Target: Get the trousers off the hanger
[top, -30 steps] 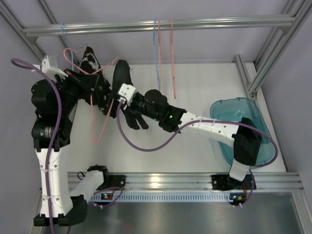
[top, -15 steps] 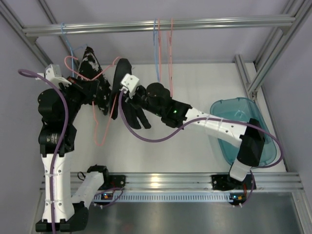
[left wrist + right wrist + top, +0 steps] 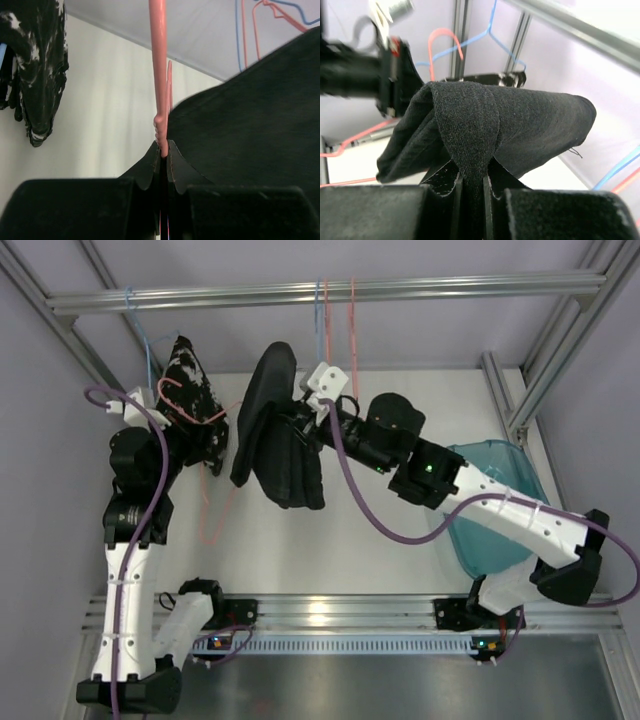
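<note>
The plain black trousers [image 3: 272,435] hang in a folded bunch in mid-air. My right gripper [image 3: 300,423] is shut on a fold of them [image 3: 471,175]. To their left, my left gripper [image 3: 212,445] is shut on the thin rod of a pink hanger [image 3: 159,75], clamped between the jaws [image 3: 164,149]. The black cloth [image 3: 250,130] sits just right of that rod; I cannot tell whether they touch. The printed black-and-white trousers [image 3: 188,390] hang at the far left [image 3: 37,75], apart from both grippers.
A metal rail [image 3: 330,290] crosses the back, with a blue hanger [image 3: 320,340] and a pink hanger [image 3: 352,340] hanging from it. A teal bin [image 3: 505,465] stands at the right, partly under my right arm. Frame posts line both sides.
The right gripper has shut on the black trousers and carried them up and to the right, away from the pink hanger. The left arm shifted slightly, still clamping the hanger.
</note>
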Action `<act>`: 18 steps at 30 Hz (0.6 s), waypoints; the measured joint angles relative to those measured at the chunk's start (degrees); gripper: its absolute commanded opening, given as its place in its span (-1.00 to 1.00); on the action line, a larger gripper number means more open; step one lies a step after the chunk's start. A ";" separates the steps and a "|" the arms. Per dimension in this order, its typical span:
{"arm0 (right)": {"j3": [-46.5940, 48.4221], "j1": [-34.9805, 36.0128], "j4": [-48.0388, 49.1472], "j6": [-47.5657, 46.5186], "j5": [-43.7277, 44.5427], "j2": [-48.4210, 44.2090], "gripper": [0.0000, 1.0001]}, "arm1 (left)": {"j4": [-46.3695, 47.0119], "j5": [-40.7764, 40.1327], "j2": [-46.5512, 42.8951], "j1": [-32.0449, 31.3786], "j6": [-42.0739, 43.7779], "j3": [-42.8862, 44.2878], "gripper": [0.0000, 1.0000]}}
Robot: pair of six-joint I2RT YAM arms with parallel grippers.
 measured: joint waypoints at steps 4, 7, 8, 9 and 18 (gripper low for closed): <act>0.00 0.26 -1.64 -0.04 -1.70 -4.57 -1.00 | 0.04 -0.52 -0.13 0.00 0.96 -1.90 -1.00; -0.48 0.28 -5.25 -0.61 -5.33 -8.90 -1.00 | 0.04 -0.59 -0.13 0.00 1.16 -2.49 -1.00; -1.07 0.33 -6.29 -0.98 -6.62 -10.60 -1.00 | 0.04 -0.66 -0.11 0.00 1.18 -2.49 -1.00; -2.01 0.39 -7.34 -1.38 -7.67 -12.28 -1.00 | 0.07 -0.72 -0.11 0.00 1.25 -2.49 -1.00; -12.96 0.39 -23.45 -10.73 -11.47 -31.78 -1.00 | 1.11 -1.16 -0.11 0.00 3.10 -2.49 -1.00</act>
